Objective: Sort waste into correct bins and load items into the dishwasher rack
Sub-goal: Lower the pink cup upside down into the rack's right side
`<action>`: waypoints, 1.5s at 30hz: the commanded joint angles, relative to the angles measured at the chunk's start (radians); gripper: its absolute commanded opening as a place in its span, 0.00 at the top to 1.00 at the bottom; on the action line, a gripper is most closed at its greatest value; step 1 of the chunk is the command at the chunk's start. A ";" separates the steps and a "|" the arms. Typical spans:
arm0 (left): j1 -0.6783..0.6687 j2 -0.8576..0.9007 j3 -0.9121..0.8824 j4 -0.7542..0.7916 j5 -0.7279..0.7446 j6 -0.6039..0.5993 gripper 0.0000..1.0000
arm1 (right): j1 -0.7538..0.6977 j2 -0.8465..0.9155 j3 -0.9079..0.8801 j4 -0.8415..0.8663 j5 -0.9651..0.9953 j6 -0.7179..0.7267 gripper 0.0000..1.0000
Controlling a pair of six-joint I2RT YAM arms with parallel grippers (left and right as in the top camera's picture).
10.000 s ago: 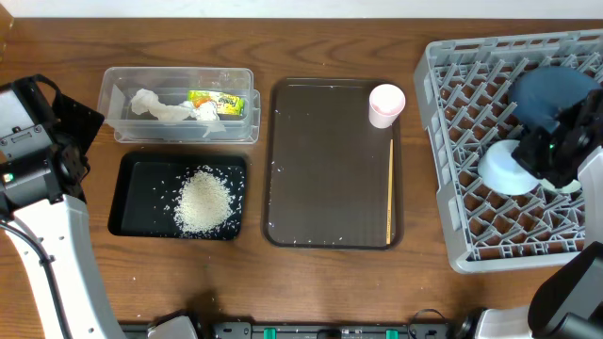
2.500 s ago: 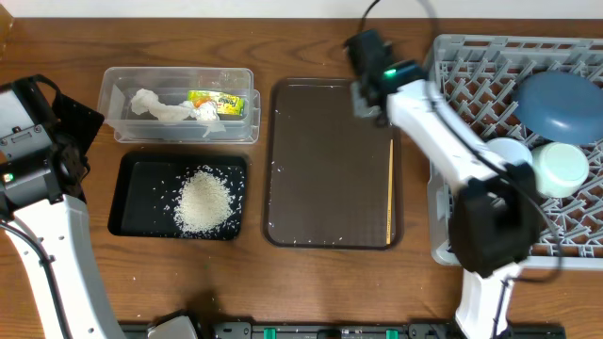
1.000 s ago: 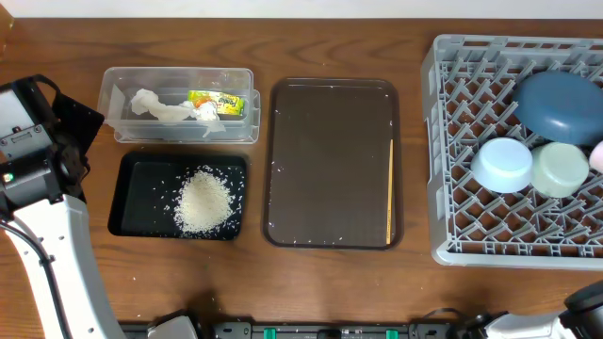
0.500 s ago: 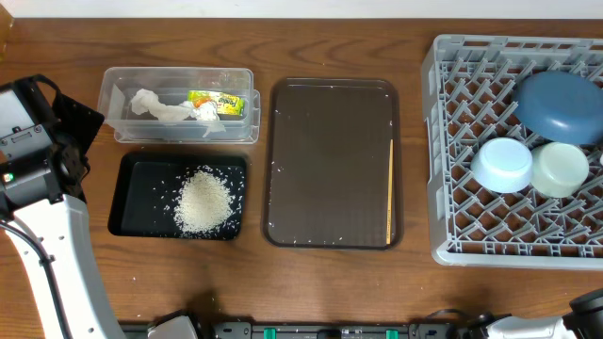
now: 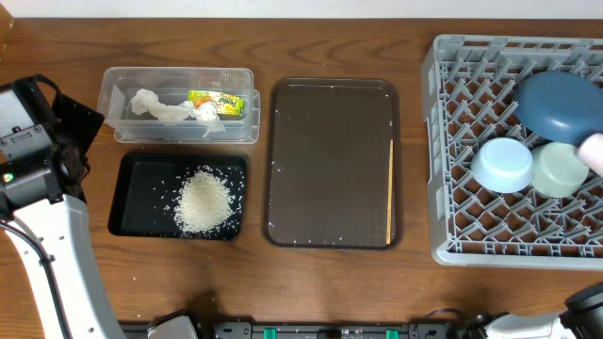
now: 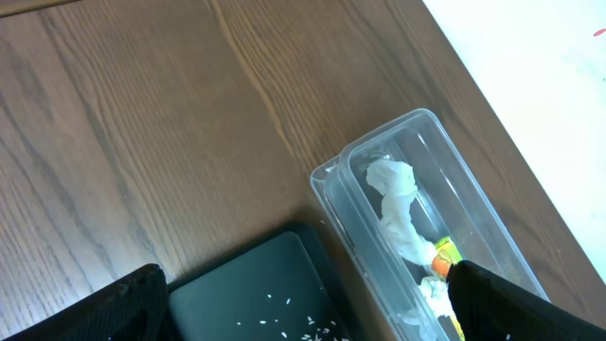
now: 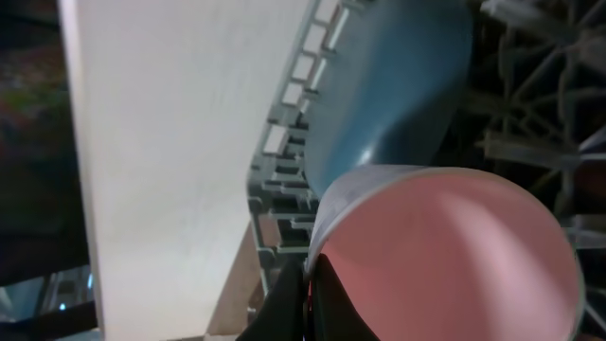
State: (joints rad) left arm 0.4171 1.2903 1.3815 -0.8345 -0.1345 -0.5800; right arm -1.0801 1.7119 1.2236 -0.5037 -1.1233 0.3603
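The cup [image 5: 594, 151] is reappearing over the rack [image 5: 471, 122], pinched by the right gripper [image 7: 305, 294] (left gripper [image 6: 303, 313] gaping), leaving only chopsticks [image 5: 390, 188].

Pink cup [image 5: 594, 151] gone from the top right corner of the brown tray [image 5: 330, 160], where it stood 10 s ago. It now shows blurred at the right edge over the dishwasher rack [image 5: 471, 226], just beside the mint green bowl [image 5: 558, 169]; 0.5 s ago it was out of frame. Right arm, stretched to the tray 2.5 s ago, is now over the rack. Right gripper [image 7: 306, 301] jaws now pinch the cup rim.
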 commanded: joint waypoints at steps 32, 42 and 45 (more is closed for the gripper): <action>0.005 0.004 0.010 -0.003 -0.009 -0.005 0.04 | 0.025 0.001 -0.016 -0.108 0.427 -0.005 0.98; 0.004 0.004 0.010 -0.003 -0.009 -0.005 0.04 | 0.025 0.001 -0.016 -0.095 0.532 -0.018 0.96; 0.004 0.004 0.010 -0.003 -0.009 -0.005 0.04 | 0.025 0.001 -0.016 -0.087 0.531 -0.018 0.96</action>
State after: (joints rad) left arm 0.4171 1.2903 1.3815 -0.8345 -0.1345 -0.5797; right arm -1.0420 1.6852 1.2293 -0.5808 -0.7807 0.3603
